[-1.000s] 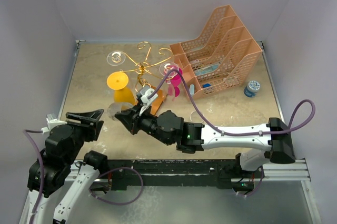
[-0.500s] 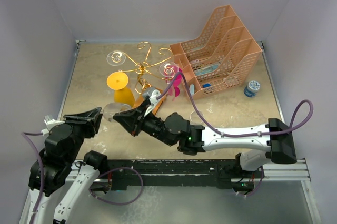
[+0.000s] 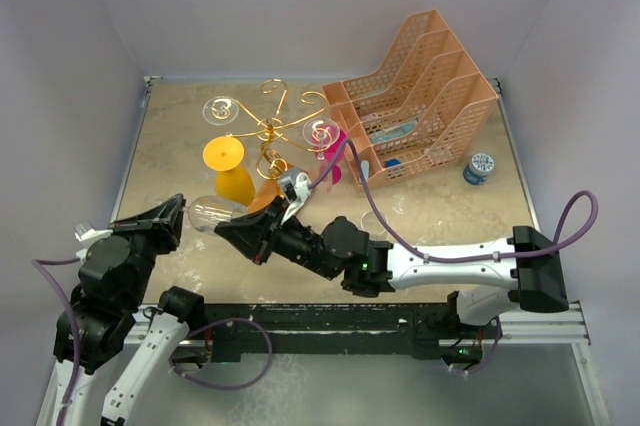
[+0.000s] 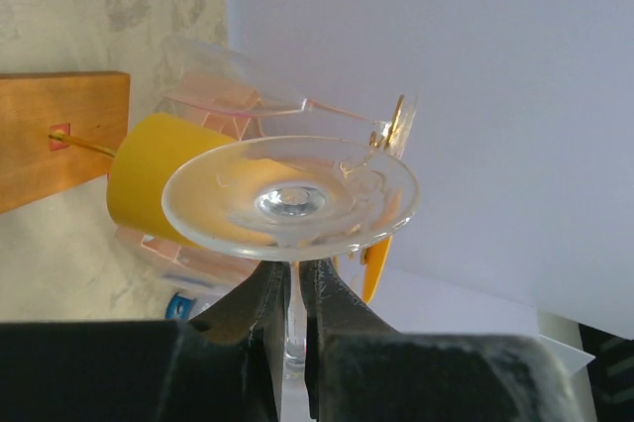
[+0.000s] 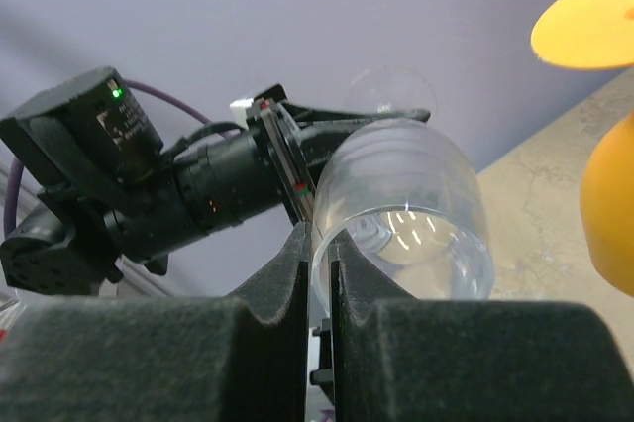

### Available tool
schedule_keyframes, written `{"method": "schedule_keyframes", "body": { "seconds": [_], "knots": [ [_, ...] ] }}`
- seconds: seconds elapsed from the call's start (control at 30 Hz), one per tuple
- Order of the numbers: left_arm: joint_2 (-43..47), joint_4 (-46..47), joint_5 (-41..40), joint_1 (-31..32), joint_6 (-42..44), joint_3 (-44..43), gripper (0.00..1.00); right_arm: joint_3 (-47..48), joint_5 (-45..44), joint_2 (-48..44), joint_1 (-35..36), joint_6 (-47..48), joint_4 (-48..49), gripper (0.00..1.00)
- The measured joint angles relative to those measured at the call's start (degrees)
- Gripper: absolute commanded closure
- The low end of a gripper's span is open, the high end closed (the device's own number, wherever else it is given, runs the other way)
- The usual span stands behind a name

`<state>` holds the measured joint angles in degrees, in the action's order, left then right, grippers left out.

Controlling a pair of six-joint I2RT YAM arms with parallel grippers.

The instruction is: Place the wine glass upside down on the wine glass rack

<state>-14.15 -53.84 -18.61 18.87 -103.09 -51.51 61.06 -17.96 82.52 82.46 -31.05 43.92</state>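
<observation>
The wine glass (image 3: 207, 213), clear, is held off the counter (image 3: 455, 211) at the near-left of the wine glass rack (image 3: 272, 130), lying roughly on its side between the two tools.

The left tool (image 3: 178, 214) is clamped on the stem. In the left wrist view its fingers (image 4: 265, 315) press the stem from both sides, with the round foot just past the tips. The right tool (image 3: 224, 230) has its fingers (image 5: 294, 254) almost together, with the rim of the bowl caught in the narrow slot between them. The open mouth of the bowl faces the right wrist camera.

The rack stands upright behind the glass, and the right arm crosses in front of part of its copper-brown base.

Three arms of the rack are occupied:
- A yellow glass (image 3: 230, 168) hangs inverted on the side nearest the held glass, just beside it.
- A clear glass (image 3: 220, 109) hangs at the far left.
- A pink glass (image 3: 331, 156) hangs on the right.

A peach mesh organiser (image 3: 420, 86) stands to the right of the rack, close to the pink glass, with small blue items inside. A small blue-and-white round item (image 3: 482, 167) sits on the counter beyond the organiser, well apart from the rack.
</observation>
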Motion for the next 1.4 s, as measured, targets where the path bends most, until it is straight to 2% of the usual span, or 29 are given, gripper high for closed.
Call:
{"method": "schedule_keyframes", "body": {
  "seconds": [0.07, 0.13, 0.33, 0.43, 0.53, 0.73, 1.03, 1.17, 1.3, 1.4],
  "knots": [
    [0.0, 1.18, -1.22, 0.0, -0.61, -0.28, 1.0, -0.61, 0.68, 0.0, 0.04, -0.61, -0.17, 0.93],
    [0.0, 0.96, -1.66, 0.0, -0.61, -0.48, 1.0, -0.7, 0.94, 0.0, 0.04, -1.05, -0.09, 0.8],
    [-0.09, -0.7, -4.7, 0.0, 2.01, -2.62, 1.0, -1.16, 1.2, -0.81, 0.04, -3.52, 0.11, 0.27],
    [-0.74, -2.01, -7.65, 0.0, 4.61, -5.29, 1.0, -1.64, 2.12, -2.34, 0.04, -4.13, -1.84, 0.16],
    [-2.49, -2.47, -10.38, 0.0, 9.16, -9.64, 1.0, -2.05, 4.15, -5.55, 0.04, -4.02, -7.52, 0.13],
    [-6.58, -2.58, -12.52, 0.0, 21.05, -18.95, 1.0, -4.26, 6.16, -14.97, 0.04, -2.71, -19.71, 0.14],
    [-6.88, -0.96, -12.02, 0.0, 45.2, -20.48, 1.0, -3.58, 3.48, -22.71, 0.04, -3.3, -31.91, 0.18],
    [-6.62, 3.69, -6.62, 0.0, 56.85, -19.98, 1.0, 1.11, 1.66, -22.03, 0.04, -4.79, -36.68, 0.2],
    [-6.71, 8.59, 3.1, 0.0, 66.75, -19.76, 1.0, 7.56, -1.14, -20.55, 0.04, -7.61, -39.93, 0.2],
    [-6.84, 12.37, 10.64, 0.02, 71.1, -18.95, 1.0, 12.04, -4.17, -19.21, 0.04, -9.84, -42.25, 0.21]
  ]
}}
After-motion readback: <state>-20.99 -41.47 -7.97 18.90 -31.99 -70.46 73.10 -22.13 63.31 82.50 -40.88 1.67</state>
